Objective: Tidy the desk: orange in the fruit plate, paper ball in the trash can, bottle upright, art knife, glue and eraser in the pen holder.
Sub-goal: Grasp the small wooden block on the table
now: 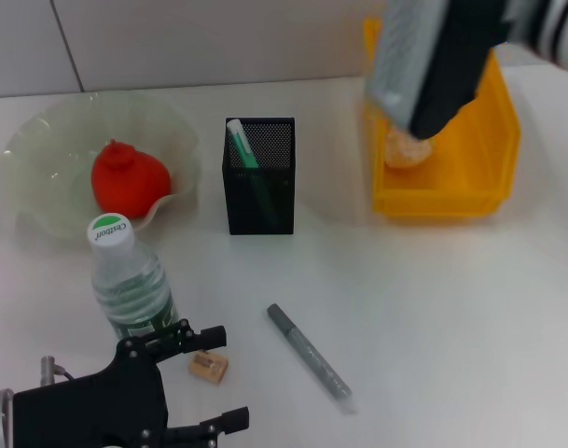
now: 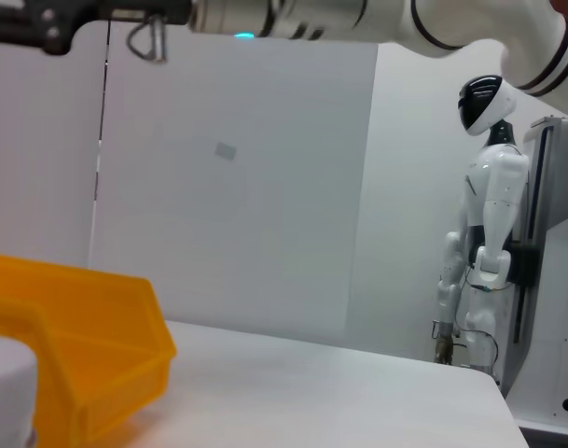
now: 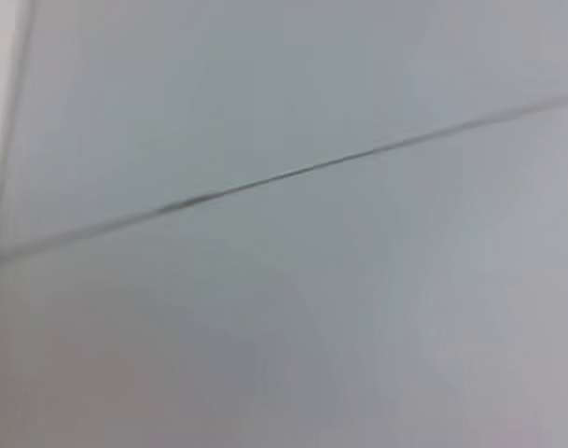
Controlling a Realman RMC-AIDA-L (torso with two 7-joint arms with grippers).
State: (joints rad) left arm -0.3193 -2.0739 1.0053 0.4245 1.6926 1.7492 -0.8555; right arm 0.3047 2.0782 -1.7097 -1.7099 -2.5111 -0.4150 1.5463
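Head view shows a partly tidied white tabletop: the orange already sits in the fruit plate at the far left, the bottle stands upright just in front of the plate, and a green-and-white glue stick pokes out of the pen holder at the middle. What looks like the paper ball lies inside the trash can at the far right, half hidden by the right gripper, which hangs directly above the bin with its body nearly level; that placement fits a drop into the bin, though I cannot tell how its fingers stand. Two things are left loose on the near tabletop: the eraser, just beside the bottle's base, and the grey art knife lying at a slant to its right. The left gripper sits low at the near edge, reaching right from its black wrist, its fingers spread wide and holding nothing, with the eraser seen within the gap between them. That pose reads as a line-up for picking the eraser. Left wrist view looks level across the tabletop at the side of the yellow bin and the right arm overhead.
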